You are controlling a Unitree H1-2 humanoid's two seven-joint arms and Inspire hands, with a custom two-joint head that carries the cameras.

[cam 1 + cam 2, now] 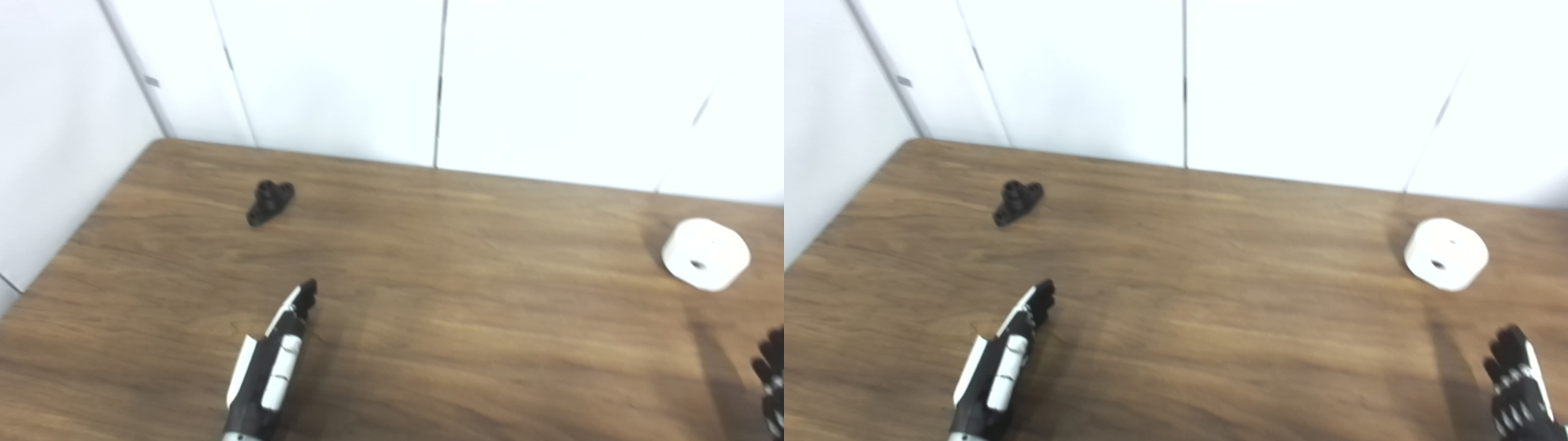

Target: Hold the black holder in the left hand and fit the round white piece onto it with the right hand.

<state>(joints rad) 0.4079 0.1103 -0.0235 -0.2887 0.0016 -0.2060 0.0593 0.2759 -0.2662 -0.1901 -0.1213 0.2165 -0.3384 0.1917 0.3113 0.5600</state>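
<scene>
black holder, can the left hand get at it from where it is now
Probably yes. The left hand is open, pointing toward the black holder, which lies apart from it further back on the table. Only bare wood lies between them.

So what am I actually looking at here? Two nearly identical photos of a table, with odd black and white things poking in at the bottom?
Both photos come from two cameras side by side on a humanoid robot's head, so they show one scene from slightly different spots. The black and white things are its hands: the left hand and the right hand, both empty with fingers extended, above a wooden table. Two parts lie on it: a small black holder at far left and a round white piece with a centre hole at right. Nothing is held yet.
</scene>
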